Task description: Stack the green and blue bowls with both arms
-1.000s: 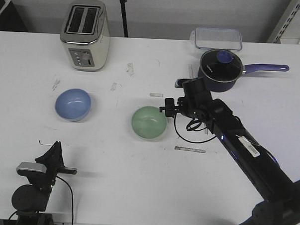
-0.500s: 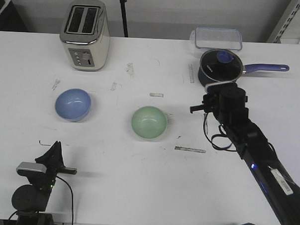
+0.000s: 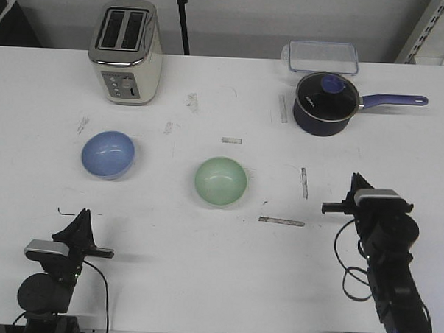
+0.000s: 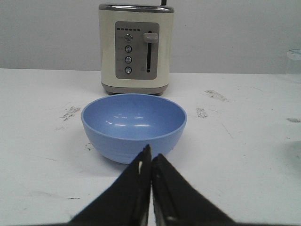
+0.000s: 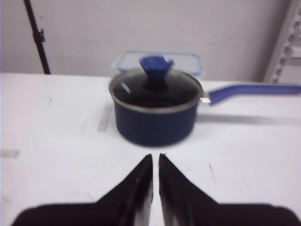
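Observation:
The light blue bowl (image 3: 107,153) sits upright on the white table at the left. It fills the middle of the left wrist view (image 4: 134,125), just beyond my left gripper (image 4: 151,154). The mint green bowl (image 3: 220,181) sits upright near the table's middle, empty. My left gripper (image 3: 82,216) is low at the front left, shut and empty, short of the blue bowl. My right gripper (image 3: 356,180) is at the front right, shut and empty, well right of the green bowl. In the right wrist view my right gripper (image 5: 155,156) faces the saucepan, and the green bowl is out of view.
A cream toaster (image 3: 126,52) stands at the back left behind the blue bowl and also shows in the left wrist view (image 4: 136,47). A navy saucepan (image 3: 326,103) with a lid and long handle stands at the back right. A clear lidded container (image 3: 322,56) lies behind it.
My right arm has drawn back from beside the green bowl to the table's front right. The bowls and my left arm have not moved.

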Available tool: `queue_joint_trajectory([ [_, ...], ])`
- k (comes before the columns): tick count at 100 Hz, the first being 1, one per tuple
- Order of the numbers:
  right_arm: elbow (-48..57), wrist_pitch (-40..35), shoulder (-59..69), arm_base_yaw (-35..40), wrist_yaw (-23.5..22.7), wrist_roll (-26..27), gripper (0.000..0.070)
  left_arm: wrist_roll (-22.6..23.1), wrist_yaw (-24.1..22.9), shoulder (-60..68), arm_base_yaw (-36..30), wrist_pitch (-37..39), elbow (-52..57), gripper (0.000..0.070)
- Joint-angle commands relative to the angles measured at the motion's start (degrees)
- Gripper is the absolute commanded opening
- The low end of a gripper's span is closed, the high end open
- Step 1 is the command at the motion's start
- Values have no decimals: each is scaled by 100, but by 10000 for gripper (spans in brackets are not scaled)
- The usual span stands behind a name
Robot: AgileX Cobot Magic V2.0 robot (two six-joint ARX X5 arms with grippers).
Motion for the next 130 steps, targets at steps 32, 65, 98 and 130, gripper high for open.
queue_joint_trajectory([
  [32,-857,-844,-2535,-24,2,450,15,48,-13,-7,13,72,-125,2],
  [65,-852,-1276,-3779,-24,2,442,15,50,-13,-7,13,72,-125,2],
  [98,-852,-1259,-4002,-24,2,444,15,50,-13,-7,13,72,-125,2],
  [130,-852,-1259,-4002,-24,2,444,15,48,-13,-7,13,81,-125,2],
])
